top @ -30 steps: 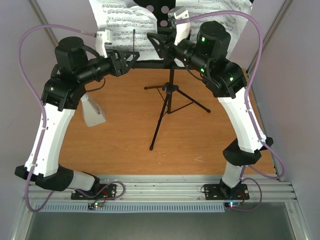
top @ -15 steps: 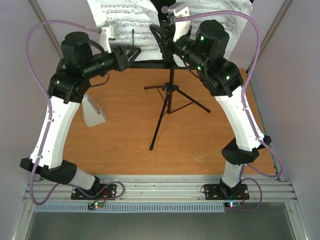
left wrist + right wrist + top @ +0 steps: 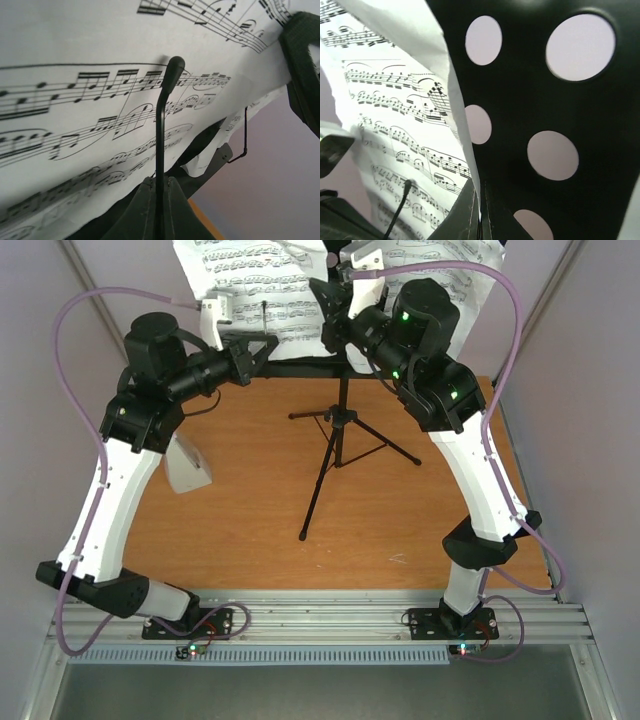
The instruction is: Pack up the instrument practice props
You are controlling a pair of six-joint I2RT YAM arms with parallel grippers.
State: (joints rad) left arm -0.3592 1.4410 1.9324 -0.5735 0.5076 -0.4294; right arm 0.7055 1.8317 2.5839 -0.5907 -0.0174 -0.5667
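Note:
The black tripod music stand [image 3: 340, 435] stands mid-table, and its perforated desk [image 3: 545, 100] carries white sheet-music pages [image 3: 245, 280]. My left gripper [image 3: 160, 184] is shut on the desk's thin black page-holder wire [image 3: 161, 120], which lies against the left page [image 3: 75, 100]. At the page's inner edge [image 3: 462, 115], next to the bare desk, my right gripper [image 3: 481, 196] is shut on the paper. In the top view the left [image 3: 265, 344] gripper sits at the desk's lower part, the right one higher up. The pale grey metronome [image 3: 187, 465] stands on the table under my left arm.
The stand's tripod legs [image 3: 318, 495] spread over the middle of the orange-brown table [image 3: 400, 520]. Grey walls close in on both sides. An aluminium rail [image 3: 330, 615] with the arm bases runs along the near edge.
Both arms stayed by the desk and both grippers closed: the left on the page-holder wire, the right on the page's edge.

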